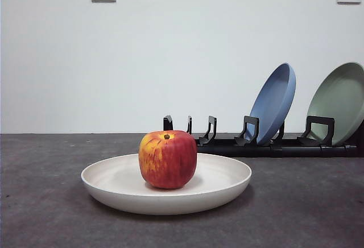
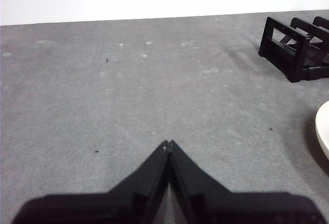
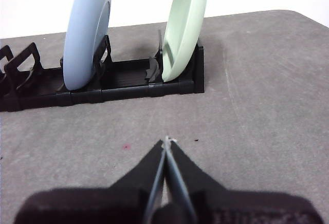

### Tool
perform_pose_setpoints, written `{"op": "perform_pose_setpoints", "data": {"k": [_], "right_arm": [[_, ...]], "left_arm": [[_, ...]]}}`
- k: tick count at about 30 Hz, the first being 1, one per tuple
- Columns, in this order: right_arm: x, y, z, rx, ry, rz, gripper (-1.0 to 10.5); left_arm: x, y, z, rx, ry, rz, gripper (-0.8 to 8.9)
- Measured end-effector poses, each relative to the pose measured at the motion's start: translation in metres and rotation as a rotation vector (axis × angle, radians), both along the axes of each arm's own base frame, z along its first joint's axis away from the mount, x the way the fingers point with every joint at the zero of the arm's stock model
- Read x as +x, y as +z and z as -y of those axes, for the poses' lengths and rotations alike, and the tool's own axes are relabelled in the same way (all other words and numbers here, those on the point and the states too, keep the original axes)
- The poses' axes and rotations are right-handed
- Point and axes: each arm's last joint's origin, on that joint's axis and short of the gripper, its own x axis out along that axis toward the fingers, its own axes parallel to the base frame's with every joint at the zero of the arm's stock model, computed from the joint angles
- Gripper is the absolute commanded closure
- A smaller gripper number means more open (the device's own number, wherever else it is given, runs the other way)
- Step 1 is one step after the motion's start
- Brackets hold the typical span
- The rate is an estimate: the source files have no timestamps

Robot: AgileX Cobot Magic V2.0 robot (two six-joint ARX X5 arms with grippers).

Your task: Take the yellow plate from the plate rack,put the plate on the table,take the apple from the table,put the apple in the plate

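Note:
The cream yellow plate (image 1: 166, 191) lies flat on the dark grey table (image 1: 45, 202), and the red-and-yellow apple (image 1: 168, 158) stands upright in its middle. Behind them sits the black plate rack (image 1: 267, 144). In the left wrist view my left gripper (image 2: 168, 144) is shut and empty above bare table, with the plate's rim (image 2: 323, 131) and an end of the rack (image 2: 295, 47) at that picture's edge. My right gripper (image 3: 166, 141) is shut and empty too, hovering in front of the rack (image 3: 103, 88). Neither gripper appears in the front view.
A blue plate (image 1: 276, 101) and a pale green plate (image 1: 341, 101) lean in the rack's right-hand slots, also seen as the blue plate (image 3: 87, 29) and green plate (image 3: 185, 26). The rack's left slots hold nothing. A white wall stands behind the table.

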Motion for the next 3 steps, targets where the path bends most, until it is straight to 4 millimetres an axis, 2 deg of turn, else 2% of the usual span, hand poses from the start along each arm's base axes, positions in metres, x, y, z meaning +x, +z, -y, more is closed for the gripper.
{"op": "perform_pose_setpoints", "data": {"k": [3], "right_arm": [[0.0000, 0.0000, 0.0000, 0.000, 0.000, 0.000, 9.5]], "left_arm": [[0.0000, 0.0000, 0.0000, 0.000, 0.000, 0.000, 8.17]]}}
